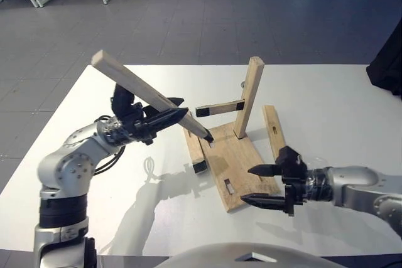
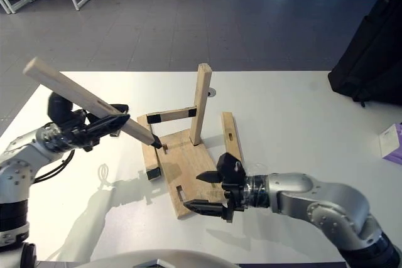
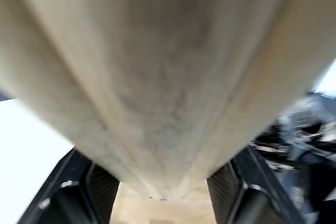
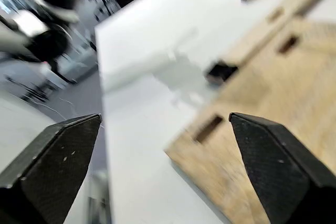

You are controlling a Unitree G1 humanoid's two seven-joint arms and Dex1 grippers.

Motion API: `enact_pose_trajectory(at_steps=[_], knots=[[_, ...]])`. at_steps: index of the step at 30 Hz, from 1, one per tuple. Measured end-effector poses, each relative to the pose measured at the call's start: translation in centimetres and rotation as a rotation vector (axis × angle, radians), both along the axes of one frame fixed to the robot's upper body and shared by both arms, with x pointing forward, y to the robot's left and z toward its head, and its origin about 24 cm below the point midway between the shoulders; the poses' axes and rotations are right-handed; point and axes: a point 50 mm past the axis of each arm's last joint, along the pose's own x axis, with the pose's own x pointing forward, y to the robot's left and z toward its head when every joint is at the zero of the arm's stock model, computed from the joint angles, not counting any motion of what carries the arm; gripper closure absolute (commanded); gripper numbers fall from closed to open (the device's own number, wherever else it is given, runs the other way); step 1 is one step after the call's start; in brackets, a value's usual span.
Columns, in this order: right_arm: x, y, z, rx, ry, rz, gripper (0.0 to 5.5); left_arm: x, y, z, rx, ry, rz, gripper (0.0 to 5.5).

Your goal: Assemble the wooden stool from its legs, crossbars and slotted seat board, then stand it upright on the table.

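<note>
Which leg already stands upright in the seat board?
The far leg carrying the crossbar; the left pincer holds a tilted leg, and a flat leg lies right of the board.

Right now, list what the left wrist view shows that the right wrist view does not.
Left wrist view: a long pale wooden stool leg, seen close up, clamped between the left jaws. Right wrist view: the flat light-wood slotted seat board lying ahead of the right jaws, which stand open with nothing between them. Both: that arm's own black jaws and a patch of the white table.
</note>
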Motion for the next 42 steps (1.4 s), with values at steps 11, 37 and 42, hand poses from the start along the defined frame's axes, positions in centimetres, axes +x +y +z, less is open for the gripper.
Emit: enact_pose_trajectory(at_steps=[11, 37, 42], knots=[[1.4, 1.7, -2.6, -0.084, -0.157, -0.063, 1.03, 2.8, -0.8, -5.7, 0.118, -0.116, -0.06, 3.46], [2.1, 1.6, -2.5, -0.103, -0.186, -0.004, 1.03, 3.7, -1.2, -7.6, 0.193, -0.12, -0.132, 3.46], [1.9, 1.5, -2.9, -0.118, -0.182, -0.016, 1.03, 4.8, -1.3, -6.7, 0.255, -0.043, -0.176, 3.46]])
